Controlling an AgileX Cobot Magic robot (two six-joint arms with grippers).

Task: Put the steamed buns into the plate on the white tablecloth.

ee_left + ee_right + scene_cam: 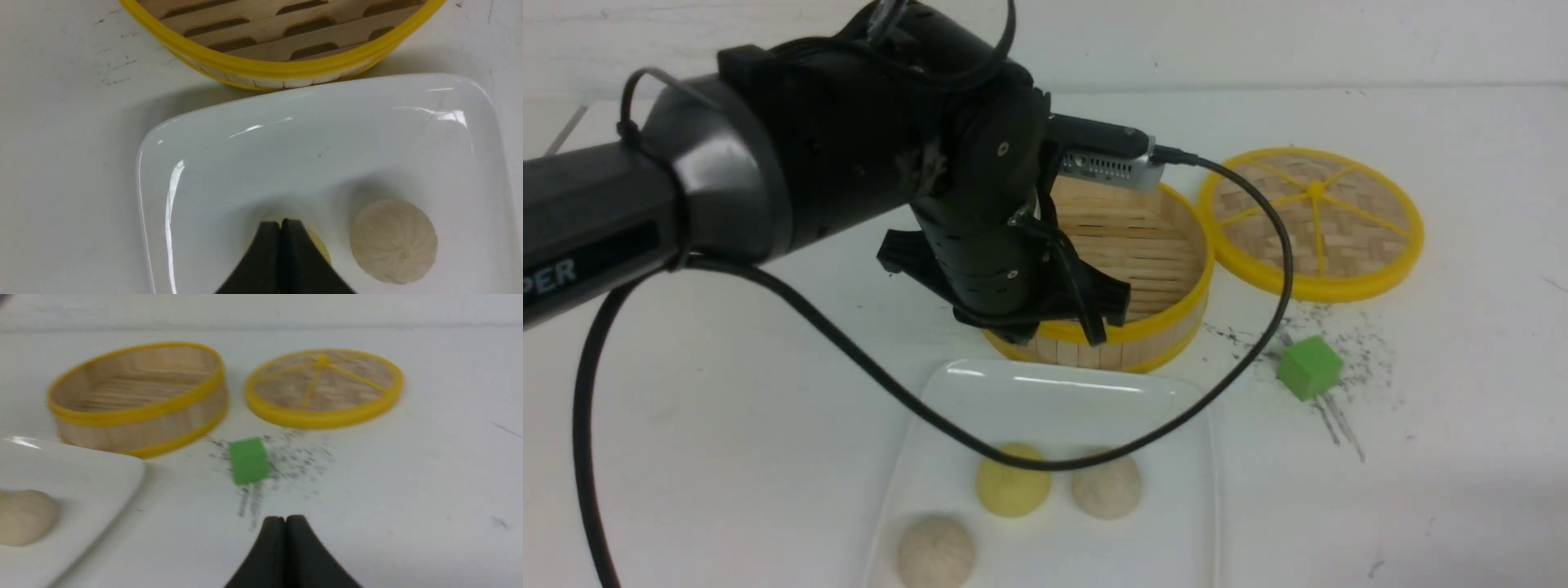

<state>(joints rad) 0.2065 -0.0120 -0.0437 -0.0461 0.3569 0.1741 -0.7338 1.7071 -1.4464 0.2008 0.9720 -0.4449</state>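
Observation:
Three steamed buns lie in the white plate (1045,400) on the white tablecloth (1437,474): a pale yellow one (1013,490), an off-white one (1106,487) and a beige one (936,552). My left arm (980,204) hangs over the plate's far edge, in front of the steamer. In the left wrist view my left gripper (280,223) is shut and empty above the plate (286,155), covering most of the yellow bun (322,250); the off-white bun (393,241) lies beside it. My right gripper (284,518) is shut and empty over the tablecloth, near the plate (90,473) and one bun (24,516).
The round yellow-rimmed bamboo steamer (1160,245) stands behind the plate with no buns showing in it. Its woven lid (1311,220) lies flat to its right. A green cube (1308,367) sits on dark scratch marks. The left arm's black cable (1241,359) loops over the plate.

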